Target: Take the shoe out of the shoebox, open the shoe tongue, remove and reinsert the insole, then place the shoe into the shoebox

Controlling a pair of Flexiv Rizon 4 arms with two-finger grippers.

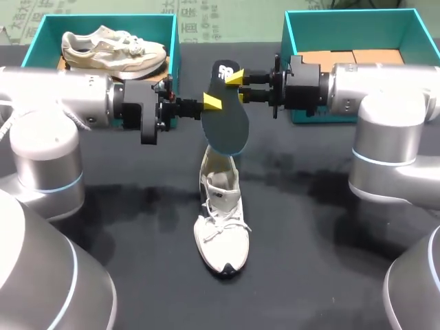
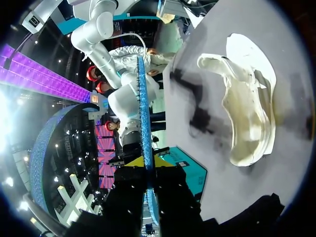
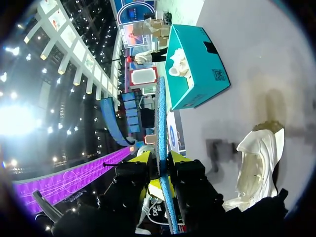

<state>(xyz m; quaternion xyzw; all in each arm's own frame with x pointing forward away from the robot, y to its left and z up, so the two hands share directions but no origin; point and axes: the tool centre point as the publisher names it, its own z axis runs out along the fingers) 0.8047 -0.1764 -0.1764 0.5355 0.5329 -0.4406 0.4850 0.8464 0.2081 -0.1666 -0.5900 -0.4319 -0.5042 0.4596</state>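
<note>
A matte black table [image 1: 309,227] carries a white lace-up fabric sneaker [image 1: 220,220] at its middle, toe toward the near edge. At the far edge stand an open teal cardboard shoebox [image 1: 39,38] on the left and a second teal cardboard box [image 1: 344,27] on the right, well apart.

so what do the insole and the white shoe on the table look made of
The insole: likely foam under a matte dark fabric face; thin, its edge looks blue and grainy in both wrist views. The white shoe: seemingly soft matte textile with woven laces; its collar sags open. Dark toe tip, maybe rubber.
</note>
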